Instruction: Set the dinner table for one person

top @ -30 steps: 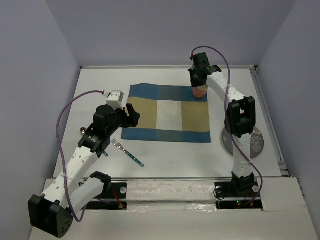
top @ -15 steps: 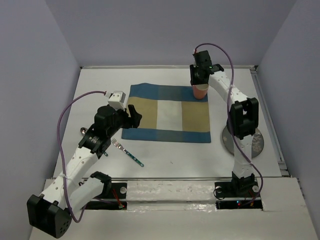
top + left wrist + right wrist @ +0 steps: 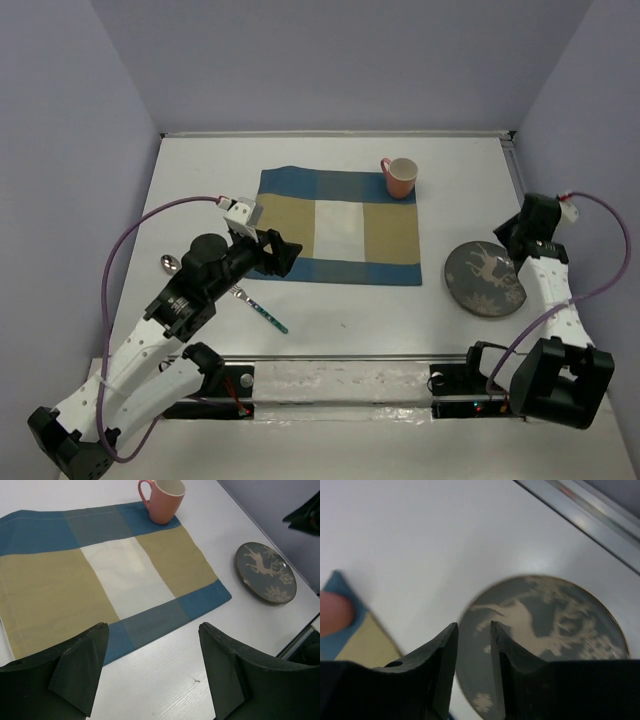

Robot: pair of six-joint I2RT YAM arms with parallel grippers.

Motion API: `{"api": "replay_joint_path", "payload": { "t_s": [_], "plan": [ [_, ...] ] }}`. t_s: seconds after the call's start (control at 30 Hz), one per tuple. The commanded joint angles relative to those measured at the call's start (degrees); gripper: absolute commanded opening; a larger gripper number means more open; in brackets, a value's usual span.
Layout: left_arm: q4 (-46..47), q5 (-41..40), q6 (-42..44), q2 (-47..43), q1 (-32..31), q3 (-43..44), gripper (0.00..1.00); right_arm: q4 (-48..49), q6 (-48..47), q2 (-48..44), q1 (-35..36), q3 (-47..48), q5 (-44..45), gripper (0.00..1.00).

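The right gripper [image 3: 470, 630] has left the salmon-pink ceramic mug [image 3: 400, 177] upright at the far right corner of the checked cloth placemat [image 3: 335, 225] and swung to the grey round deer-patterned plate [image 3: 485, 280] near the right edge of the white dinner table [image 3: 330, 330]. Its jaws are a narrow slit apart and empty, so the plate is likely next. The left gripper [image 3: 151, 630] hovers spread wide, holding nothing, and no brand or writing is legible.

woven cloth placemat [image 3: 125, 575] (matt) — glossy mug [image 3: 162, 500]
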Motion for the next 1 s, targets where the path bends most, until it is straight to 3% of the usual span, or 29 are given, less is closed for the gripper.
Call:
{"api": "replay_joint_path", "payload": {
  "t_s": [0.0,0.07,0.17,0.37,0.67,0.77,0.97],
  "plan": [
    [0.1,-2.3,1.5,-3.3,-2.5,1.4,0.84,-0.2,10.1,-7.2,-10.2,-11.7,0.3,0.47],
    [0.0,-2.7,1.4,-4.3,-3.6,1.2,0.84,-2.8,12.7,-10.4,-14.8,-14.2,1.8,0.62],
    [0.1,-3.0,1.4,-5.3,-5.0,1.1,0.84,-5.9,15.6,-12.4,-18.2,-16.4,5.5,0.75],
    [0.1,-3.5,1.3,-7.0,-6.5,1.0,0.85,-6.5,15.7,-10.7,-27.6,-20.5,1.3,0.79],
    [0.0,-3.8,1.5,-6.9,-8.5,1.1,0.86,-3.2,13.6,-8.7,-30.7,-23.0,-6.9,0.80],
    [-0.1,-4.2,1.5,-6.9,-8.5,1.1,0.86,2.6,14.7,-6.5,-31.7,-27.6,-16.1,0.80],
    [-0.2,-4.2,1.5,-5.5,-8.5,1.1,0.85,12.5,20.1,-3.3,-31.7,-33.3,-25.1,0.79]
  ]
}}
